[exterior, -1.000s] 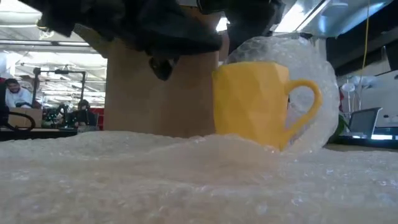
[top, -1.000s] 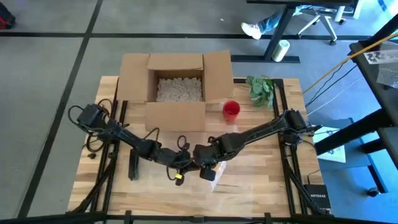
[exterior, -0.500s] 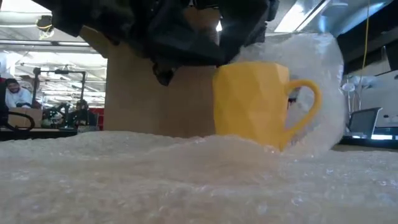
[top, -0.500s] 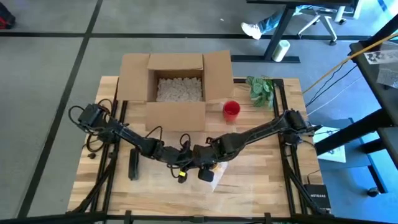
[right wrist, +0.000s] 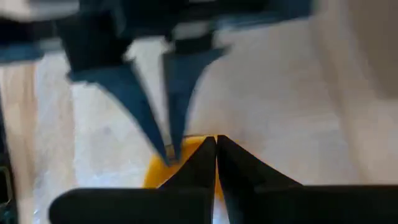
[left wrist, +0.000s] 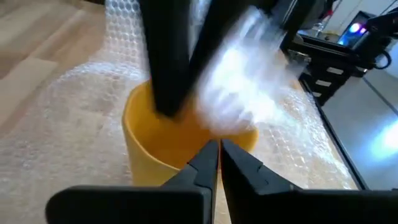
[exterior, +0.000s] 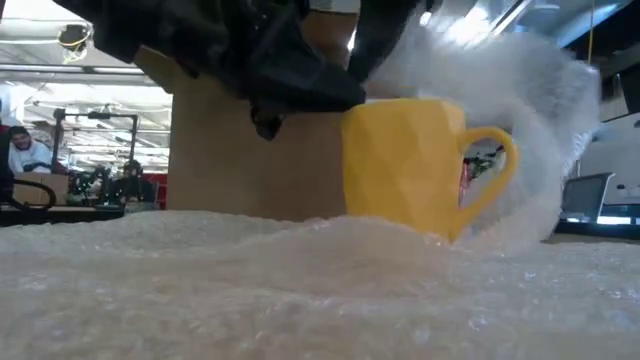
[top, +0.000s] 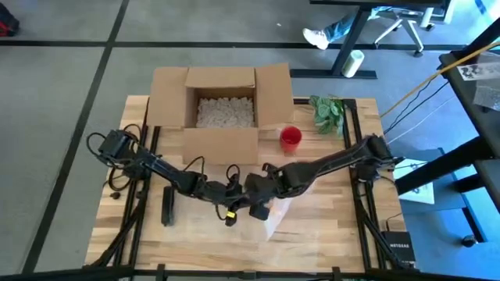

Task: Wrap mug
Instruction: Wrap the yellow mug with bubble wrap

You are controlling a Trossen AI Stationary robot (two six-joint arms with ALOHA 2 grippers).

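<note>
**Two grippers meet over the mug as the wrap swings up**

Two dark arms converge at the middle of the light wooden table (top: 328,211), nearer its front edge, and the clearest change since half a second ago is in the sheet of clear bubble wrap (exterior: 250,280). Its raised flap behind the mug stood as a rounded wall a second ago; now it streaks further up and out to the side past the handle, blurred in the low view. Seen from above, the right arm has stretched a little further across the table and its gripper sits closer to the left one.

The faceted yellow ceramic mug (exterior: 410,165) has not moved. It stands upright on the bubble wrap, its handle pointing sideways in the low view, its mouth open upward. The wrap lies flat under it and spreads towards the low camera; only the flap behind rises above the rim.

The left gripper (left wrist: 219,149) is down at the mug's rim with its fingers nearly closed, the rim pinched between them. The right gripper (right wrist: 216,144) also shows its fingers closed to a point over the rim; whether they pinch the wrap cannot be told.

Behind stand an open brown cardboard box (top: 221,109) with white packing peanuts, a small red cup (top: 291,137) and a green plant sprig (top: 328,111).
</note>
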